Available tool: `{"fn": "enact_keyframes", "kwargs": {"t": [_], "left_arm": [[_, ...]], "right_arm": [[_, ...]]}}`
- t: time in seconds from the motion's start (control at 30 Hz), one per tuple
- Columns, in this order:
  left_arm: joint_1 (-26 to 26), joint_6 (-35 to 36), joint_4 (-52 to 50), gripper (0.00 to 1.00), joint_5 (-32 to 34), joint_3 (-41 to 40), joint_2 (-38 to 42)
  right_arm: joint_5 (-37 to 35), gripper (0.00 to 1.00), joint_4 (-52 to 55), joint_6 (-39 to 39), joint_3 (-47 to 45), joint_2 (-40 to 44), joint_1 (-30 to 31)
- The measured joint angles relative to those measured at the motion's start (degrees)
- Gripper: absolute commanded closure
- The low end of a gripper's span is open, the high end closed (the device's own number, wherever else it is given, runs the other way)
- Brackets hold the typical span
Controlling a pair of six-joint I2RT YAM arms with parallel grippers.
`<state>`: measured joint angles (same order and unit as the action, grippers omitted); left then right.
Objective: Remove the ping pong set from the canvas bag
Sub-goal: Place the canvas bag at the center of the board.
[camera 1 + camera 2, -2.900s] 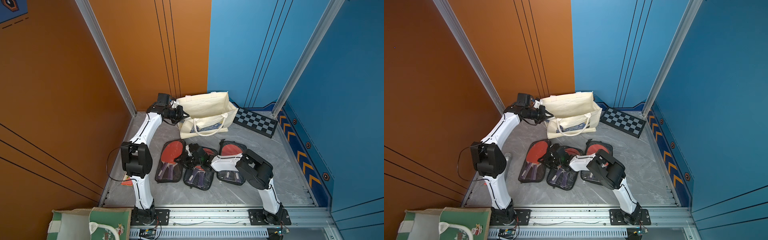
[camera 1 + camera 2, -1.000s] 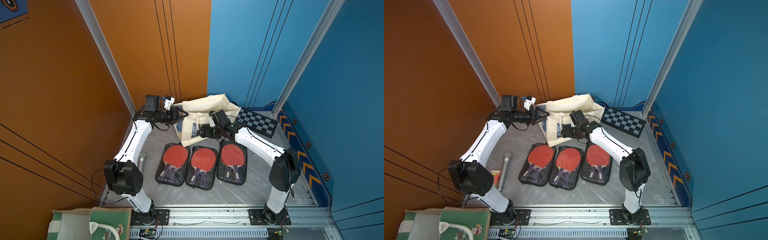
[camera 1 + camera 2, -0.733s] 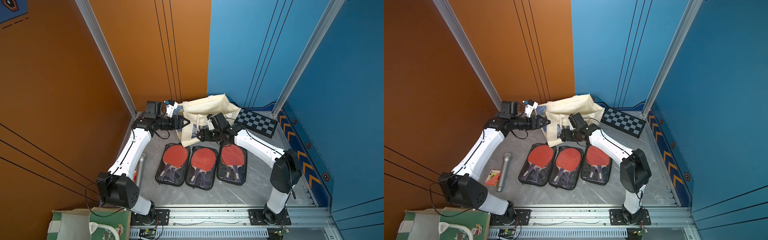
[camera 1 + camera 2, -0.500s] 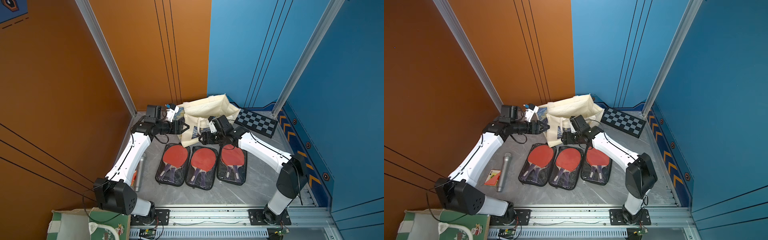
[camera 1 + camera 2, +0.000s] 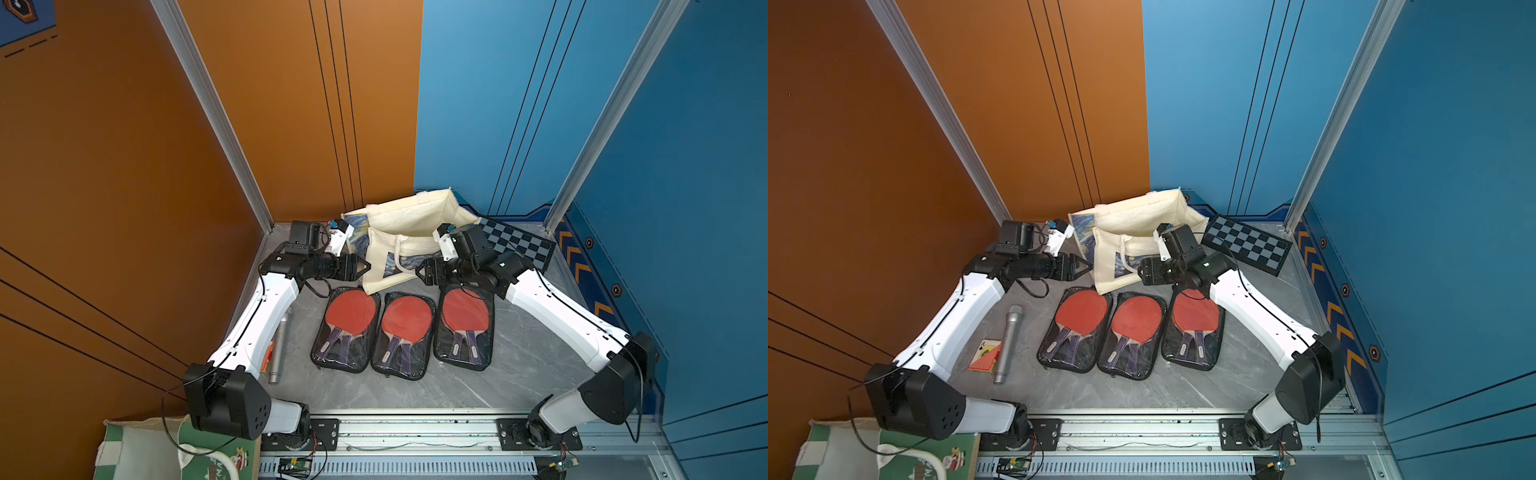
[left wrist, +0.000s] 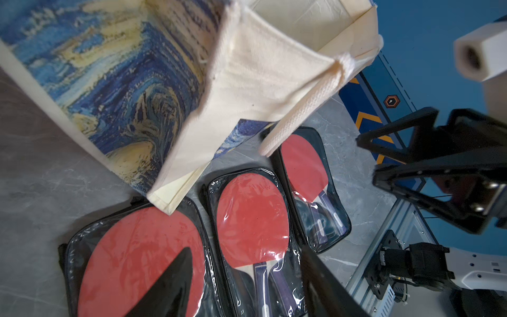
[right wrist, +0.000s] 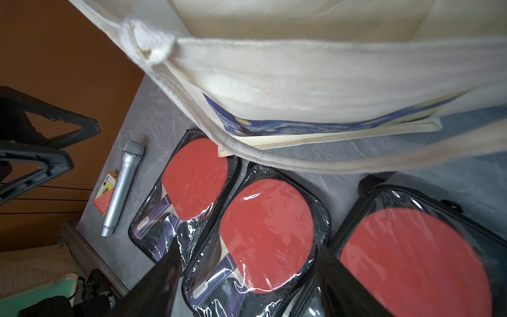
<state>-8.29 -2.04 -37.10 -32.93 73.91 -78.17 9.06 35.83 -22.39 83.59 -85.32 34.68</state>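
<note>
The cream canvas bag (image 5: 415, 224) with its blue-and-yellow print stands open at the back of the table, and in both top views I see nothing inside it (image 5: 1142, 220). Three ping pong sets in clear zip cases lie side by side in front of it: left (image 5: 349, 328), middle (image 5: 405, 336), right (image 5: 465, 328). My left gripper (image 5: 365, 266) hovers open beside the bag's left front corner. My right gripper (image 5: 419, 272) hovers open just before the bag's front face. Both wrist views show empty jaws, left (image 6: 247, 252) and right (image 7: 247, 244), above the cases.
A silver microphone (image 5: 1007, 340) and a pack of cards (image 5: 984, 355) lie by the left arm. A folded chessboard (image 5: 1248, 245) rests at the back right. A green-and-white tote (image 5: 884, 453) sits off the table's front left corner.
The left gripper has drawn back from the bag toward the front, and the right one has risen and moved toward the bag. The bag has settled upright, and the left jaws have widened a lot.
</note>
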Motion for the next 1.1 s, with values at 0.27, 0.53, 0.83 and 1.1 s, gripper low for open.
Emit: {"fn": "enact_keyframes", "kwargs": {"t": [0.27,0.53,0.83,1.1], "left_arm": [[2.89,6.95,-0.15,0.27,7.26,-10.88,5.79],[10.1,7.41,3.23,0.27,8.72,-19.45,7.82],[4.72,5.14,7.37,0.27,8.81,-18.99,-2.05],[-0.44,2.14,11.5,0.27,11.08,-10.05,-12.35]], "right_arm": [[-10.19,0.08,3.28,4.17,-3.39,14.29,-13.68],[-9.01,0.07,3.13,4.39,-13.14,15.45,-29.38],[0.0,0.06,-3.8,1.29,-19.23,11.98,-29.11],[5.33,0.06,-13.0,-5.42,-19.89,2.51,-30.27]]}}
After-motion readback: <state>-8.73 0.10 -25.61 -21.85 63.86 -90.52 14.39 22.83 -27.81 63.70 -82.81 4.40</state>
